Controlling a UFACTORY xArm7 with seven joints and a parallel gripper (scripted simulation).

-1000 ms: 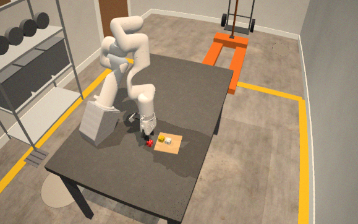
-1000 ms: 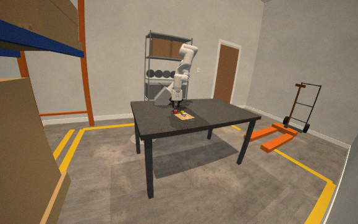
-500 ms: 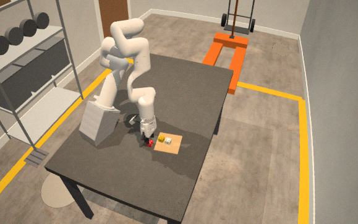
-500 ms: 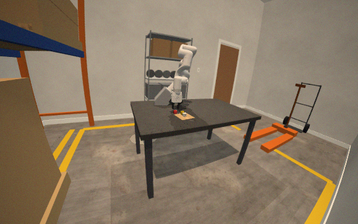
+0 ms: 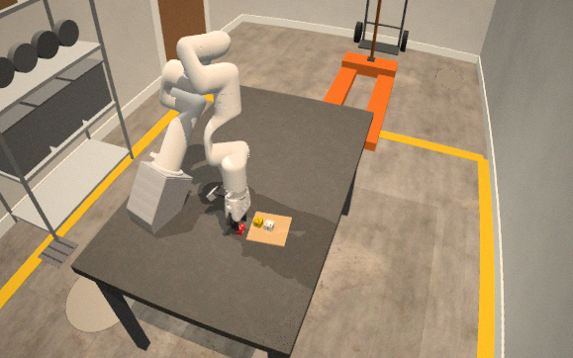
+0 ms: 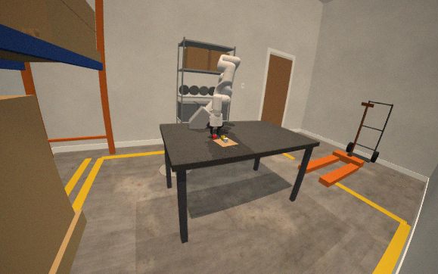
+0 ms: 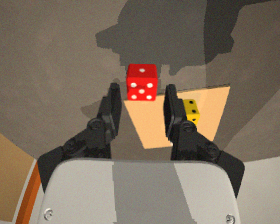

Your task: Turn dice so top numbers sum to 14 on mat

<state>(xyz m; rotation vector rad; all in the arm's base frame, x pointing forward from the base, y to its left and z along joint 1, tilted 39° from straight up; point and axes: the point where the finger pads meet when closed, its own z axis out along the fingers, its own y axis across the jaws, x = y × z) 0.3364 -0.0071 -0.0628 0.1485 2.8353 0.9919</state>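
A red die [image 5: 239, 227] [image 6: 214, 136] [image 7: 141, 83] lies on the dark table [image 5: 290, 148], just off the left edge of the tan mat [image 5: 276, 238] [image 6: 231, 143] [image 7: 148, 128]. A yellow die [image 5: 258, 221] [image 6: 222, 138] [image 7: 191, 111] and a white die [image 5: 268, 225] [image 6: 225, 139] lie on the mat, side by side. My gripper [image 5: 234, 226] [image 6: 213, 135] [image 7: 142, 95] points down, low over the red die. Its fingers stand part open, one on each side of the die, with a gap to it. The white die is hidden in the wrist view.
The arm's grey base block [image 5: 156, 200] stands on the table to the left of the mat. A small grey part of the arm sits behind the gripper. The table's front edge is well away from the mat.
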